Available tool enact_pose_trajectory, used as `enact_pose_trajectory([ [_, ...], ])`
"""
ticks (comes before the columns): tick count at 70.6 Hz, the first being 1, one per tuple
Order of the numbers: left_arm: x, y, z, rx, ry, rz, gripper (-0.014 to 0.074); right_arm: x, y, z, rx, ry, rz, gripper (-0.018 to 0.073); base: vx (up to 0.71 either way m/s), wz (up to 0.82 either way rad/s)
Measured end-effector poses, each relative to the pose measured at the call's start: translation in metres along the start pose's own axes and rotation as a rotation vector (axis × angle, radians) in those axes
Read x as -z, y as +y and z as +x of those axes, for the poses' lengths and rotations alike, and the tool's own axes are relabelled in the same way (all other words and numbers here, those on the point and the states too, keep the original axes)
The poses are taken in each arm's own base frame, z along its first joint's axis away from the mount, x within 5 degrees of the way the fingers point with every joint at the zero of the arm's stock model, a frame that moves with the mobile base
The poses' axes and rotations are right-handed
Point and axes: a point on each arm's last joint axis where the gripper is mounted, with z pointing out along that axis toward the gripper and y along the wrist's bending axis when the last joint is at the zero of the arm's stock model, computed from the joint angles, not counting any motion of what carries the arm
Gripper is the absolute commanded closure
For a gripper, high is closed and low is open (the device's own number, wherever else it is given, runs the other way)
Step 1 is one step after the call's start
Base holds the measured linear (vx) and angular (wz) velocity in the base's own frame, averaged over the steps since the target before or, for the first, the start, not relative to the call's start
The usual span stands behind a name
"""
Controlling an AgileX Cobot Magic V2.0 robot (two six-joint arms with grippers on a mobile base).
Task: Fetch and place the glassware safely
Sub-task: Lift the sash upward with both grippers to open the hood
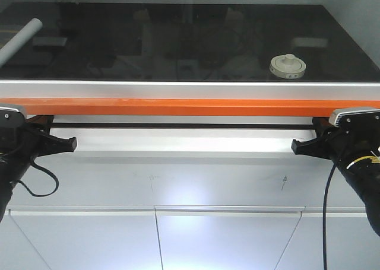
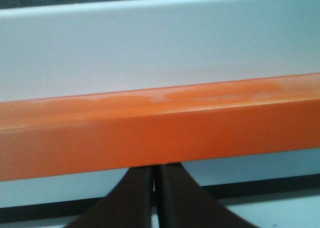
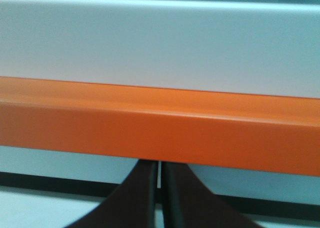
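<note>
The glassware, a squat, opaque cream-white round piece with a knob on top, stands on the black glossy tabletop toward the right, near its front edge. Both arms hang below the table's front. My left gripper points forward under the orange bar at the left end, jaws shut with nothing between them. My right gripper points forward at the right end, likewise shut and empty. In the wrist views each gripper's black fingers meet just beneath the orange bar, as do the right gripper's.
A white rolled tube lies at the table's far left edge. A silver rail and the orange bar run along the bottom of a glass sash. White cabinet fronts fill the space below. Black cables hang from both arms.
</note>
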Motion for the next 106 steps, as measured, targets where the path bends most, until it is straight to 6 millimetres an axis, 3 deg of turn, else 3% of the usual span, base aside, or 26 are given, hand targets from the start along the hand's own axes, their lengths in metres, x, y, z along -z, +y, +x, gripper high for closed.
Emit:
enact_pose_trajectory([
  [27,0.002,0.000,-0.008,0.015,-0.017,0.001,0.0603,0.001,0.000,-0.006,0.001,-0.039,0.001,0.0563,0.00,0.00],
  [65,-0.003,0.000,-0.047,-0.006,0.024,0.014,0.0603,0.011,-0.001,-0.030,0.008,-0.096,0.012,0.0563,0.00,0.02],
  [90,0.001,0.000,-0.074,-0.011,-0.037,0.016,0.0603,0.023,-0.001,-0.056,0.021,-0.153,0.019,0.0563,0.00,0.01],
  [106,0.012,0.001,-0.101,-0.009,-0.129,0.008,0.0603,0.027,-0.003,-0.089,0.042,-0.205,0.026,0.0563,0.00,0.00],
])
